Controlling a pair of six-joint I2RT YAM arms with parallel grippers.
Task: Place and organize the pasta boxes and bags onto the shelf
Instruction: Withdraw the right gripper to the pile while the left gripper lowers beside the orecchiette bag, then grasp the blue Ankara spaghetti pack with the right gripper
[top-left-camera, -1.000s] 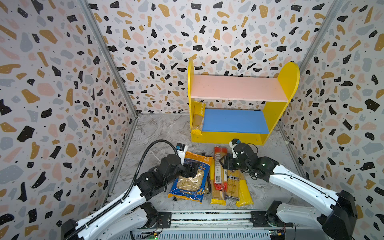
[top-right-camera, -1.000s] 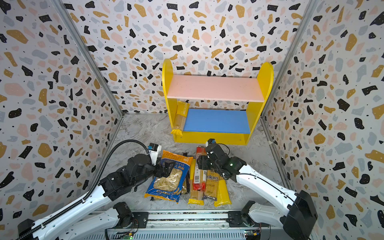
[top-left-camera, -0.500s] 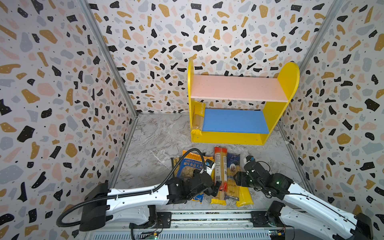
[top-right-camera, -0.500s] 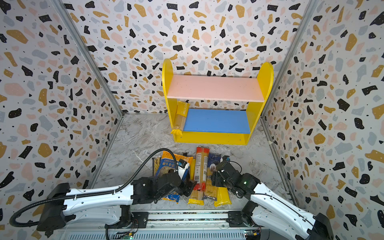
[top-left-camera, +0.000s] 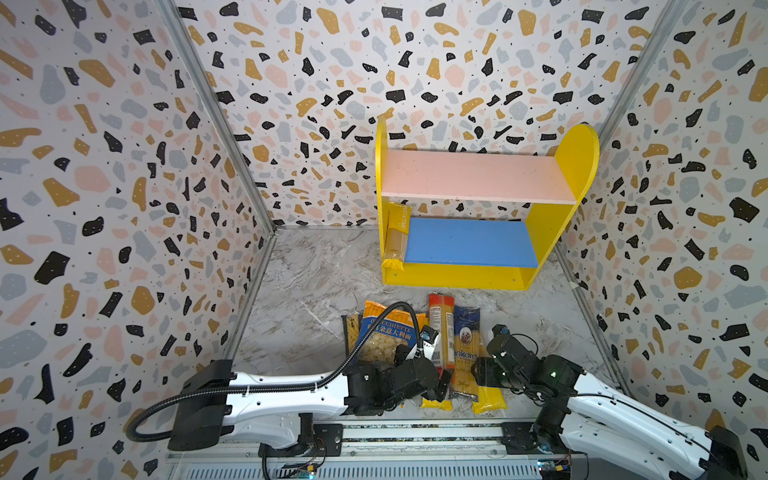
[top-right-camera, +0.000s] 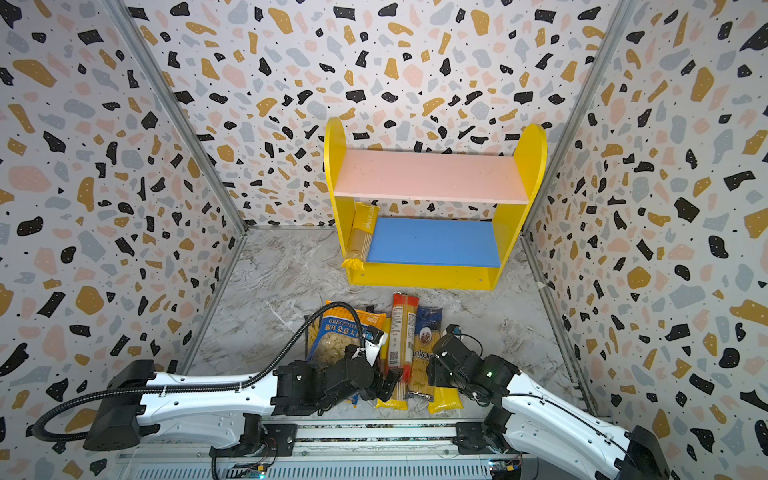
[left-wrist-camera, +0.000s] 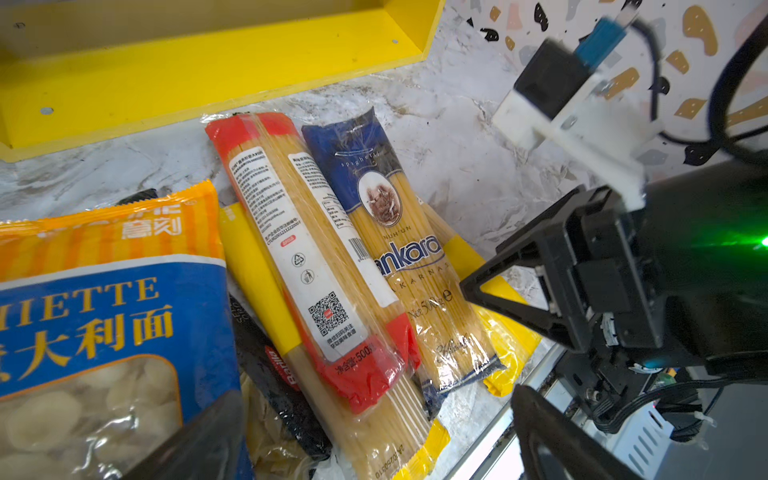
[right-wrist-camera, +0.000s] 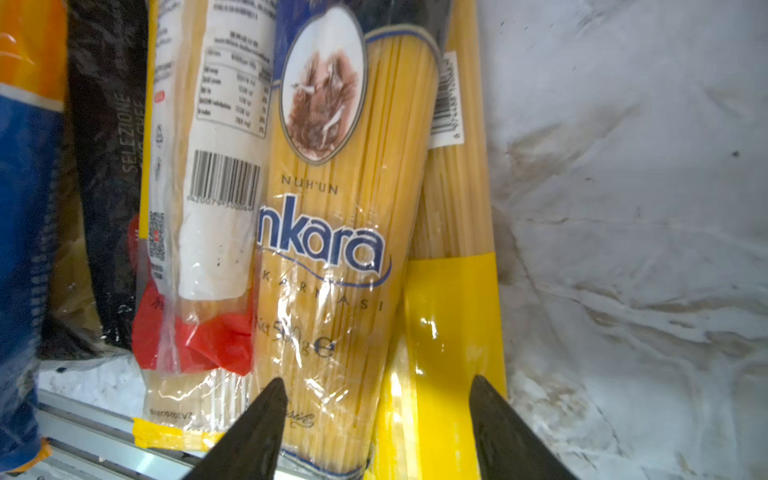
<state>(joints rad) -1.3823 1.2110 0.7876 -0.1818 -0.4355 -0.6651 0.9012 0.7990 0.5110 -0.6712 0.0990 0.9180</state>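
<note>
Barilla bag (left-wrist-camera: 278, 374), logo legible in left wrist view only (half-buried)

Left pincer (left-wrist-camera: 376, 395), right pincer (right-wrist-camera: 377, 380): jaws apart

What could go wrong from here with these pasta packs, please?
The open right hand straddles the Ankara pack and the yellow pack under it, so it might pinch both. The red pack lies against the Ankara pack; lifting either may drag the other. The left hand is close by: they could collide.
</note>
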